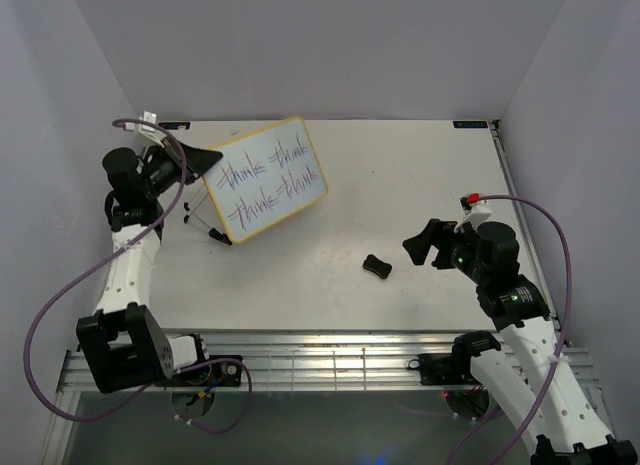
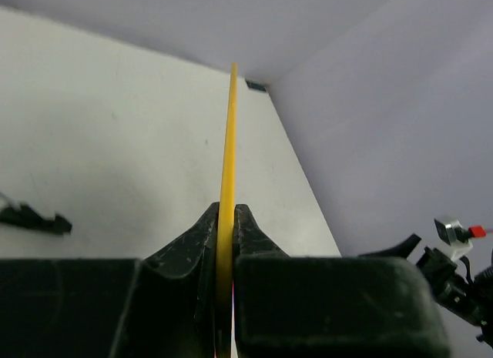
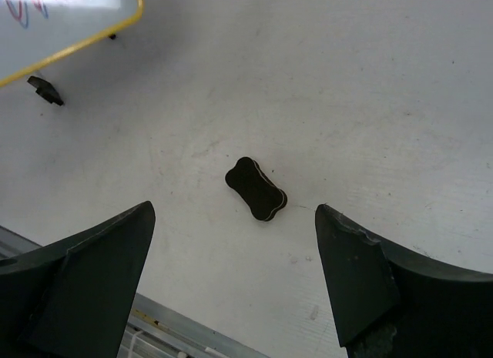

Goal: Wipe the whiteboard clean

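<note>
Far left: left gripper (image 1: 200, 161) clamped on the left edge of the whiteboard (image 1: 268, 178), yellow frame pinched between the jaws. Board held tilted in the air over back-left of table (image 1: 430, 165), writing unerased.

Centre: eraser (image 1: 376, 267) loose on the table, well apart from the board, long axis diagonal to the right jaws' closing line.

Right: right gripper (image 1: 425, 243) spread wide, empty, eraser just ahead and below. Clearly the nearer arm. Probably needs some wrist roll before closing.
</note>
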Robot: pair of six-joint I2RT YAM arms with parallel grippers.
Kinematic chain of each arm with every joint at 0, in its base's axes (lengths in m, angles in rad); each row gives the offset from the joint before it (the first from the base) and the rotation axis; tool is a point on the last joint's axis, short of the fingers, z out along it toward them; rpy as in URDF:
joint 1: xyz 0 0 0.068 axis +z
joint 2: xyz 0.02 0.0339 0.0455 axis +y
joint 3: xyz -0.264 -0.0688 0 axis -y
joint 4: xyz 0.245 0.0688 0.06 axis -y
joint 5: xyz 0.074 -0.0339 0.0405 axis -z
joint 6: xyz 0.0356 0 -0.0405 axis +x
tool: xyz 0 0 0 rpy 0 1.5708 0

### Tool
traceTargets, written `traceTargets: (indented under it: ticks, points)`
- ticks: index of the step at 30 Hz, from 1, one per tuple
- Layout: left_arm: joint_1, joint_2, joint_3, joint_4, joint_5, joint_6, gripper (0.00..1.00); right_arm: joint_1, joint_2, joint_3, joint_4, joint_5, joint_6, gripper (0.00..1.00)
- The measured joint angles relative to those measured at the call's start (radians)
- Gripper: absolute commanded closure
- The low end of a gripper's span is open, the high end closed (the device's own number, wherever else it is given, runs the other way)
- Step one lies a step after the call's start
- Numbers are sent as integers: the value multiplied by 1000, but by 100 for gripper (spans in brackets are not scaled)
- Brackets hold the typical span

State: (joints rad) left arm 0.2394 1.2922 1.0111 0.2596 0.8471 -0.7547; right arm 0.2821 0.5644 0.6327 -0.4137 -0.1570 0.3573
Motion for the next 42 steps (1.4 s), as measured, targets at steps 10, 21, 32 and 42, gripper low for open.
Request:
traceTargets:
  ticks: [10, 21, 32, 42]
  points:
    - [-32, -231, -323, -449, -17, 108, 100, 0, 252, 118, -22, -50, -169, 6]
    - [-40, -245, -432, -703, 29, 157, 100, 217, 665, 165, 4, -37, -346, 7]
    - [-110, -247, -393, -783, 9, 200, 100, 375, 934, 245, 51, 195, -432, 30]
    - [-136, -249, -393, -782, 14, 202, 100, 388, 983, 255, 62, 274, -455, 50]
